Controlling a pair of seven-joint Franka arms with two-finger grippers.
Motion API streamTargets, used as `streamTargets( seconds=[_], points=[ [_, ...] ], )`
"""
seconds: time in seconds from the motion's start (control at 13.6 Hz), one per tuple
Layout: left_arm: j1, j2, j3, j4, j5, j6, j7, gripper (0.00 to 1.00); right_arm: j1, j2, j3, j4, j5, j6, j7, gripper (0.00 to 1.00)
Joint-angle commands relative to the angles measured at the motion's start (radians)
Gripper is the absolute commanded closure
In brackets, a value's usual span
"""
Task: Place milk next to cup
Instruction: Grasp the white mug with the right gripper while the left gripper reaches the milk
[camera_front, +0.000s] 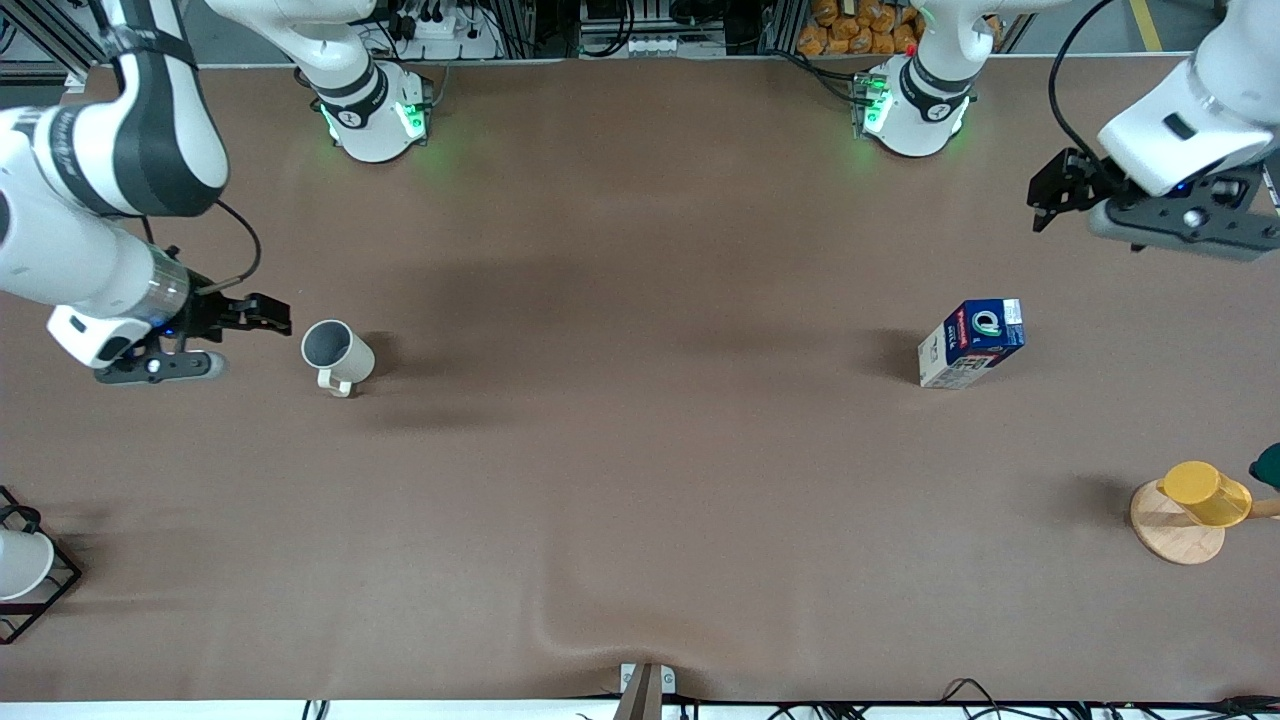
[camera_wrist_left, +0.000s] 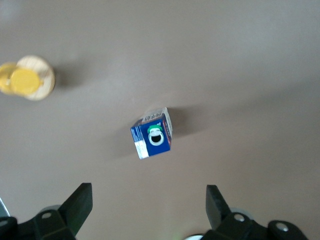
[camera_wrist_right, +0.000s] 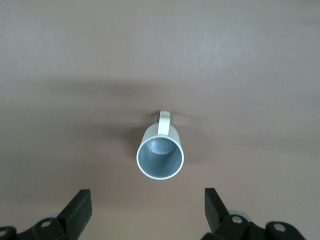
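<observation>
Yellow cup (camera_front: 1204, 493) on wooden mug stand, milk (camera_front: 971, 343) upright, cup (camera_front: 337, 355) well apart

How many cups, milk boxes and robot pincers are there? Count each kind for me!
Cups: 4 (cream cup, yellow cup, dark green cup, white cup in a wire frame)
Milk cartons: 1 (milk)
Pincers: 2 (left pincer, right pincer), both open
Total: 7

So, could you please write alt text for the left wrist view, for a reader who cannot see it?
A small blue-and-white milk carton with a round cap stands upright on the brown table, seen from above between the two spread fingers of the open left end effector. Apart from it, a yellow cup hangs on a wooden mug stand.
</observation>
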Motion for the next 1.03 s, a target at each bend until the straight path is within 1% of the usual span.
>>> streamTargets(
  seconds=[0.0, 0.15, 0.29, 0.44, 0.51, 0.59, 0.81, 0.95],
  points=[
    [0.017, -0.012, -0.001, -0.082, 0.031, 0.053, 0.17, 0.0, 0.019, -0.01, -0.002, -0.084, 0.002, 0.119, 0.035, 0.0],
    [0.019, -0.015, -0.001, -0.14, 0.042, 0.103, 0.259, 0.0, 0.032, -0.017, -0.002, -0.182, 0.002, 0.261, 0.035, 0.0],
    [0.017, -0.018, -0.007, -0.173, 0.08, 0.111, 0.326, 0.0, 0.03, -0.017, -0.002, -0.28, 0.002, 0.406, 0.033, 0.0],
    [0.016, -0.021, -0.016, -0.217, 0.101, 0.14, 0.423, 0.0, 0.039, -0.007, -0.002, -0.342, 0.002, 0.503, 0.033, 0.0],
    [0.017, -0.046, -0.018, -0.268, 0.101, 0.207, 0.506, 0.0, 0.041, 0.005, -0.002, -0.356, 0.002, 0.531, 0.032, 0.0],
    [0.019, -0.055, -0.016, -0.303, 0.099, 0.251, 0.575, 0.0, 0.042, 0.026, -0.004, -0.357, 0.002, 0.536, 0.03, 0.06],
    [0.017, -0.046, -0.016, -0.351, 0.099, 0.274, 0.724, 0.0, 0.047, 0.068, -0.002, -0.365, 0.002, 0.539, 0.035, 0.2],
    [0.022, -0.026, -0.016, -0.374, 0.085, 0.298, 0.86, 0.0, 0.044, 0.1, -0.002, -0.37, 0.002, 0.559, 0.035, 0.24]
  ],
)
